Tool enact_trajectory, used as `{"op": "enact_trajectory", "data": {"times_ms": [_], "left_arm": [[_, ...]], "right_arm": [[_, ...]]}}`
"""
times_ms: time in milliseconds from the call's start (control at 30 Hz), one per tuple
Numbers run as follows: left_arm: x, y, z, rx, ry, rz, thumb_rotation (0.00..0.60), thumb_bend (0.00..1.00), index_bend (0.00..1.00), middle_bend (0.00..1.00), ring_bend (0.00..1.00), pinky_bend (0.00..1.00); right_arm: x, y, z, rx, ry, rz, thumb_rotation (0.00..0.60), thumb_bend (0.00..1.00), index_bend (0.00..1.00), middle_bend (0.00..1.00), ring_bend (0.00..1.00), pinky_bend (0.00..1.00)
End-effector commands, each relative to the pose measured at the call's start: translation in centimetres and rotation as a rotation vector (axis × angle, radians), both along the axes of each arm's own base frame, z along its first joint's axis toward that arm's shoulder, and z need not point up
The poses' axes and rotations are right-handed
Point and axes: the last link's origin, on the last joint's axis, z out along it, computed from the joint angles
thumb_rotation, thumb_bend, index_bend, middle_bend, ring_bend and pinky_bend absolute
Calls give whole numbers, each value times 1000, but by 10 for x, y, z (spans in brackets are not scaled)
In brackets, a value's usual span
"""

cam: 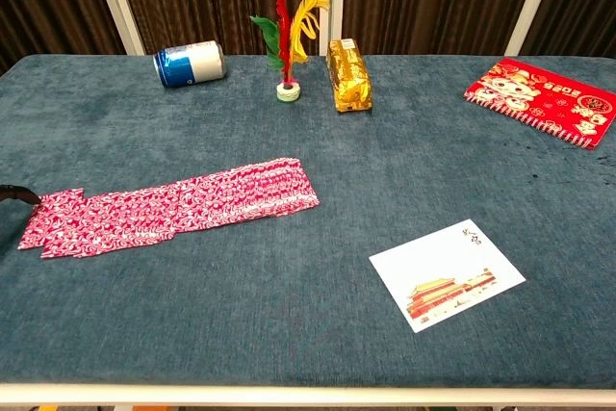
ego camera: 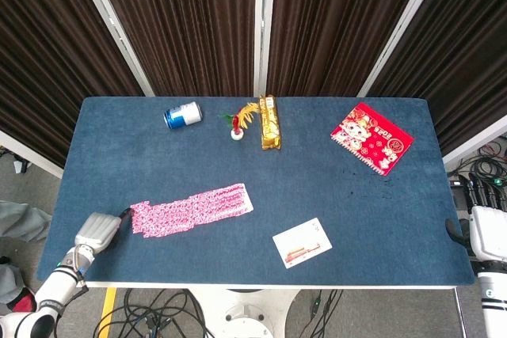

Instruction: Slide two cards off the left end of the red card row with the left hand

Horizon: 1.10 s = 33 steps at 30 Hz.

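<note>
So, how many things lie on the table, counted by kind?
Card row: 1
Can: 1
Shuttlecock: 1
Gold packet: 1
Red booklet: 1
Postcard: 1
Total: 6

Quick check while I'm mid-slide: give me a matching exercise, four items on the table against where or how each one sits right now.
Things:
1. blue can
2. postcard
3. red card row
4. gold packet

Places or states:
A. spread in a line, its left end at the left hand
B. lying on its side at the back left
C. flat near the front edge, right of centre
D. beside the feather shuttlecock, at the back

Pairs: 1-B, 2-C, 3-A, 4-D
</note>
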Motion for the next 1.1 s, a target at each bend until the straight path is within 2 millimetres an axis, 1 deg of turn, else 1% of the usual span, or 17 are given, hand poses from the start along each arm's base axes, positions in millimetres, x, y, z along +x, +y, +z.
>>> {"op": "enact_trajectory", "data": {"times_ms": [33,167,300,433,567,833,1100], "left_arm": [[-2,5,1,7,2,6,600,757,98,858,842,763],[3,5,3,14,-13,-7,600,757,102,858,841,763],[7,0,3,5,-20,-29,600,757,105,858,841,763],[10,-8,-3,-29,-22,-39,600,757,114,858,841,763],[12,-11,-8,-55,-22,-43,600,757,134,858,841,763],[11,-5,-10,-53,-19,-38,600,757,136,858,841,763],[7,8,-4,-17,-4,-28,600,757,136,858,841,763]], "right_arm": [[1,0,0,0,0,2,600,252,0,0,0,0],[0,0,0,-5,2,0,600,251,0,0,0,0],[0,-1,-1,-4,1,-3,600,249,0,0,0,0],[-1,-1,-3,2,0,-6,600,251,0,0,0,0],[-1,-1,-3,2,-1,-7,600,256,0,0,0,0],[-3,-1,-1,-5,0,-12,600,252,0,0,0,0],[-4,-1,-2,-2,-2,-13,600,255,0,0,0,0]]}}
